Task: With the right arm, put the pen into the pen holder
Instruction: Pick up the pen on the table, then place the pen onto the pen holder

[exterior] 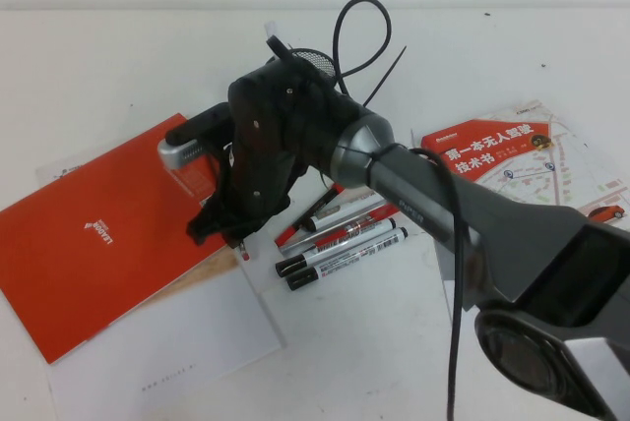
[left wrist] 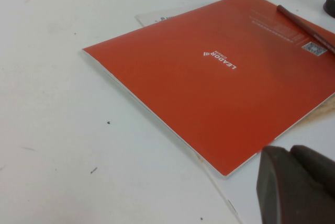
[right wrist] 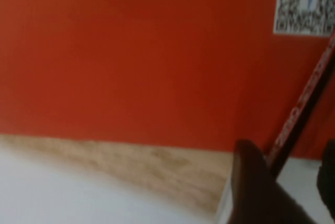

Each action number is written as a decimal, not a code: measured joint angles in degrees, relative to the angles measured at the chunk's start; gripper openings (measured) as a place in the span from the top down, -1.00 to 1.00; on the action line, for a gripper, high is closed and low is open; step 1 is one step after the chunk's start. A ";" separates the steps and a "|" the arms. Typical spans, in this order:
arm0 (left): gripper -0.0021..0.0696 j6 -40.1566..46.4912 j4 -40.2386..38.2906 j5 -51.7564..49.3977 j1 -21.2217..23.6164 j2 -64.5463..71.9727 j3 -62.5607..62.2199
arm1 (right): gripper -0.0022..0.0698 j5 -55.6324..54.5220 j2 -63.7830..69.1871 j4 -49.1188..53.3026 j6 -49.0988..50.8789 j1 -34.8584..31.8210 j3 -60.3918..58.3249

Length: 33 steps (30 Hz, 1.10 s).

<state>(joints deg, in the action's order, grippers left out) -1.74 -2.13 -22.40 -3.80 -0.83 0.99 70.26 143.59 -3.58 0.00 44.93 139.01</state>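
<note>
The pen is lying on the far corner of the red booklet, its long axis running diagonally across that corner toward the booklet's edge. In the right wrist view the pen is showing as a thin dark red stick slanting down between the two dark fingers of the right tool, which are standing apart on either side of it, released and not yet pressing on it. From the high view, the right arm is reaching across the bench and lowering that tool over the booklet's near-right corner, hiding the pen beneath it. The pen holder is standing behind the arm's wrist, mostly hidden, only its mesh rim showing. The left tool is hovering low beside the booklet's near edge, well apart from the pen; it is clenched. Judging from this, the right tool is far nearer and straddling the shaft, so closing across it looks like the coming move. Several markers are lying in a cluster on the white table just beside the booklet.
</note>
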 joint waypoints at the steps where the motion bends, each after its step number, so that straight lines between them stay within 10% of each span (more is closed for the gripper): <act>1: 0.95 0.00 0.00 0.00 0.00 0.00 0.00 | 0.25 -0.08 0.08 0.11 0.00 0.00 0.33; 9: 0.95 0.00 0.00 0.00 0.00 0.00 0.00 | 0.31 -0.75 1.10 0.11 0.00 0.00 0.87; 17: 0.95 0.00 0.00 0.00 0.00 0.00 0.00 | 0.89 -0.97 1.22 -1.28 0.00 -0.21 1.93; 33: 0.95 0.00 0.00 0.00 0.00 0.00 0.00 | 0.91 -3.21 -5.34 -7.25 0.00 -1.38 5.29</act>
<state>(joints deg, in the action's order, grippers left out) -1.74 -2.13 -22.40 -3.80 -0.83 0.99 67.05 138.25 -10.83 0.00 43.55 144.30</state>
